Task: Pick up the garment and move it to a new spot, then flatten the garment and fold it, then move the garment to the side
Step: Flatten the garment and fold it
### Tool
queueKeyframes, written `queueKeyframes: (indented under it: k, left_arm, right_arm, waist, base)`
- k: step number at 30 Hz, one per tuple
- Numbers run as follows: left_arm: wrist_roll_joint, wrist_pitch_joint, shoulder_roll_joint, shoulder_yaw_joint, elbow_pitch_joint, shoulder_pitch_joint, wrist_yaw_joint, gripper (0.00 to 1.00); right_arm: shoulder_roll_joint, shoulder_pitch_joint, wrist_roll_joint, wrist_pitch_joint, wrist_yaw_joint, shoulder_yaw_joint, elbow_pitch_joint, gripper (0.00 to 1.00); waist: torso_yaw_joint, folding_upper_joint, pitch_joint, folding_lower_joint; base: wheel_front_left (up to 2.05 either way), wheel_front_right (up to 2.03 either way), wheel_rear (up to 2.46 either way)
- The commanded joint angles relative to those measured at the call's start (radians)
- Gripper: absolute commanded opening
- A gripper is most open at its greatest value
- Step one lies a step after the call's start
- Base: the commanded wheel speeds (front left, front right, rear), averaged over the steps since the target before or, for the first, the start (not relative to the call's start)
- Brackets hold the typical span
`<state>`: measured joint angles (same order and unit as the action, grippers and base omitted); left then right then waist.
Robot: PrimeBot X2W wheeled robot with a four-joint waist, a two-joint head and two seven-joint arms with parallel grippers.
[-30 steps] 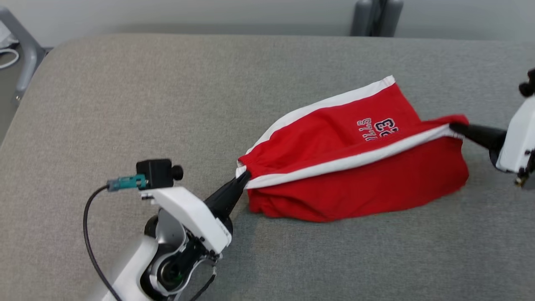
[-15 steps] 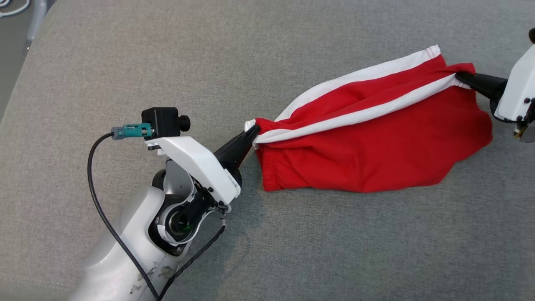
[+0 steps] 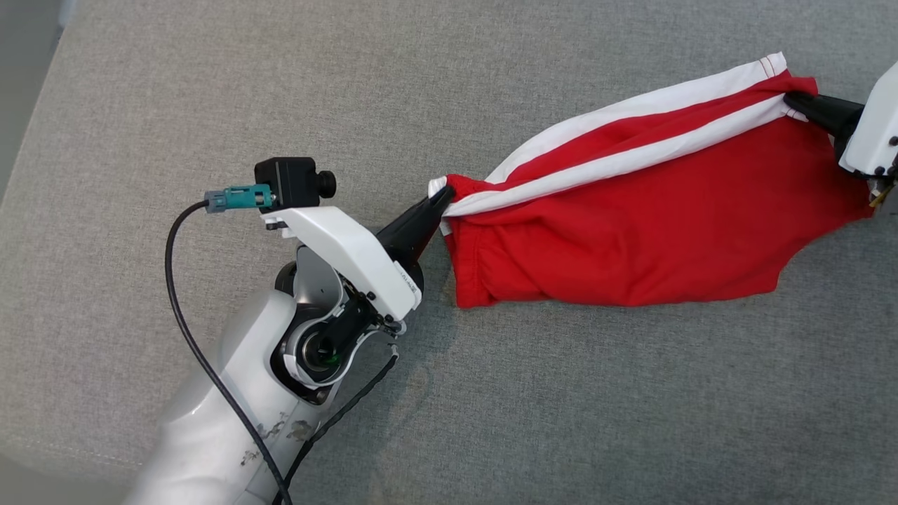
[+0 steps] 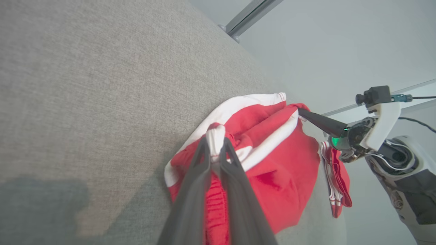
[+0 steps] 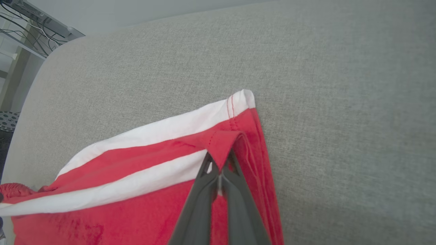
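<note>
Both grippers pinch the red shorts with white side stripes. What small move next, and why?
Probably lower both onto the grey fabric surface: left gripper holds the waistband, right gripper a leg hem, and the red white-striped shorts sag creased between.

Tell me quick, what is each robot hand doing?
Left gripper: shut, pinching one end of the red shorts.
Right gripper: shut, pinching the other end of the red shorts.

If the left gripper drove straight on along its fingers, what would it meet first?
The red shorts: the left gripper is shut on their waistband, so it would probably bunch cloth toward the right gripper.
</note>
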<state>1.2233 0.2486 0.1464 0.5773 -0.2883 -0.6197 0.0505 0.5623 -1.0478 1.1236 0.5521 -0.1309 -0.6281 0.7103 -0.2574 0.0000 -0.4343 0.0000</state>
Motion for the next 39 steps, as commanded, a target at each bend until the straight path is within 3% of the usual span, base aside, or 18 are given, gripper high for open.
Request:
queueKeyframes:
  k: [1,6,7,8,9,10,11,17,22,32,39]
  left_arm:
    - [-0.004,-0.005,-0.001,-0.004,-0.011,-0.024,-0.009,0.00]
    - [-0.007,-0.015,-0.015,-0.008,-0.034,-0.054,-0.019,0.00]
    - [-0.009,-0.018,-0.016,-0.008,-0.038,-0.059,-0.022,0.01]
    - [-0.011,-0.020,-0.018,-0.008,-0.042,-0.065,-0.025,0.05]
    - [-0.017,-0.024,-0.019,-0.006,-0.047,-0.073,-0.025,0.23]
    - [-0.025,-0.029,-0.017,-0.003,-0.054,-0.079,-0.026,0.80]
    - [-0.028,-0.036,-0.018,-0.001,-0.062,-0.083,-0.026,1.00]
    - [-0.052,-0.073,-0.026,-0.004,-0.099,-0.104,-0.030,1.00]
    - [-0.092,-0.145,-0.026,-0.011,-0.134,-0.122,-0.037,1.00]
    - [-0.198,-0.377,-0.004,-0.045,-0.236,-0.117,-0.011,1.00]
    - [-0.315,-0.508,0.039,-0.076,-0.257,-0.043,0.006,1.00]
  right_arm:
    - [-0.004,-0.019,-0.008,-0.010,0.001,0.007,0.007,0.00]
    - [-0.006,-0.040,-0.020,-0.027,0.001,0.020,0.009,0.00]
    - [-0.006,-0.047,-0.025,-0.037,0.001,0.027,0.015,0.31]
    - [-0.007,-0.055,-0.029,-0.051,0.001,0.034,0.019,1.00]
    - [-0.011,-0.059,-0.027,-0.060,0.001,0.044,0.028,1.00]
    - [-0.016,-0.065,-0.031,-0.070,0.001,0.051,0.035,1.00]
    - [-0.019,-0.069,-0.035,-0.077,0.001,0.058,0.045,1.00]
    - [-0.032,-0.081,-0.055,-0.083,0.001,0.059,0.066,1.00]
    - [-0.035,-0.082,-0.090,-0.156,0.001,0.066,0.068,1.00]
    - [-0.019,0.013,-0.189,-0.482,0.001,0.055,0.004,1.00]
    - [-0.019,0.121,-0.339,-0.743,0.001,0.039,-0.009,1.00]
  waist:
    - [-0.002,0.0000,-0.008,0.0000]
    - [-0.005,0.0000,-0.031,0.0000]
    - [-0.006,0.0000,-0.036,0.0000]
    - [-0.008,0.0000,-0.041,0.0000]
    - [-0.009,0.0000,-0.046,0.0000]
    - [-0.010,0.0000,-0.049,0.0000]
    - [-0.011,0.0000,-0.051,0.0000]
    - [-0.011,0.0000,-0.059,0.0000]
    - [-0.005,0.0000,-0.055,0.0000]
    - [0.048,0.0000,0.023,0.0000]
    - [0.112,0.0000,0.126,0.0000]
  base:
    - [0.00,0.00,0.00]
    - [0.00,0.00,0.00]
    - [0.00,0.00,0.00]
    - [0.00,0.00,0.00]
    - [0.00,0.00,0.00]
    - [0.00,0.00,0.00]
    - [0.00,0.00,0.00]
    - [0.00,0.00,0.00]
    - [0.00,0.00,0.00]
    - [0.00,0.00,0.00]
    - [0.00,0.00,0.00]
